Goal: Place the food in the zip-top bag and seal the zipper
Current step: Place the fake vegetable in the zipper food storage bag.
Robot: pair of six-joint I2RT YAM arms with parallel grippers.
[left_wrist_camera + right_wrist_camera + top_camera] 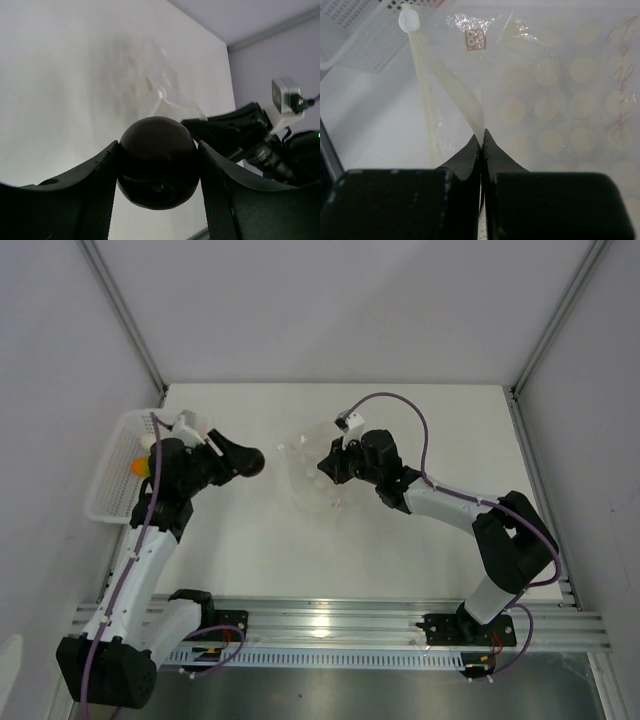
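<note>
Pinched by the left gripper (pixel 158 150): a dark round ball (pixel 157 172), near the zip-top bag (pixel 318 490). Only at the right wrist: right gripper (pixel 481 142) jaws pressed tight on the bag's edge. Only from above: orange food (pixel 139 468) in the white basket (pixel 108 490).

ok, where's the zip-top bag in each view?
Top external: zip-top bag mid-frame, at the right fingers.
Left wrist: upper centre, beyond the held dark ball.
Right wrist: fills the frame, edge pinched.
Shared landmark: right fingers, at the bag's edge in all three.
</note>
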